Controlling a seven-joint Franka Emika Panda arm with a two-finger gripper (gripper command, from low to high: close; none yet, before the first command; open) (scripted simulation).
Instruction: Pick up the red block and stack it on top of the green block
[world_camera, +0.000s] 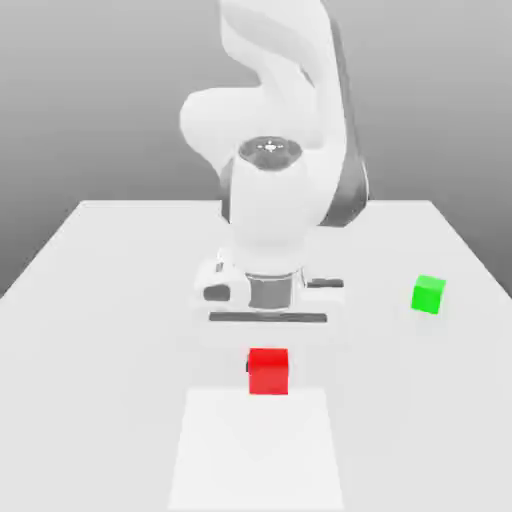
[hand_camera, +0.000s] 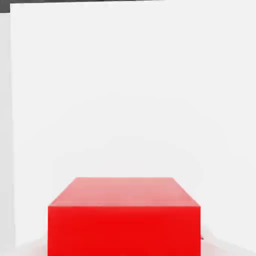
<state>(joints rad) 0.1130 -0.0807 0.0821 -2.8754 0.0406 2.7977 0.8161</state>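
Gripper (world_camera: 268, 358) at the end of the white arm (world_camera: 275, 190), pointing straight down at the middle of the table (world_camera: 110, 290). Clenched on the red block (world_camera: 268, 371): jaws drawn close together, with a thin dark sliver of one finger pressed against the side of the block that faces the exterior view's left. Block directly under the wrist, square to the camera, top face level. Cannot tell whether its underside touches the table or hangs just above it.

Red block (hand_camera: 124, 220) large and close in the hand view, front face and top face both plain and matte, white surface spread out beyond it.

Green block (world_camera: 428, 295) resting on the table toward the exterior view's right, well apart from the red block and farther from the camera. Upright, untouched, nothing on top of it. Slightly smaller than the red one.

Paler rectangular patch (world_camera: 255, 450) on the table just in front of the red block, reaching to the near edge of the exterior view.
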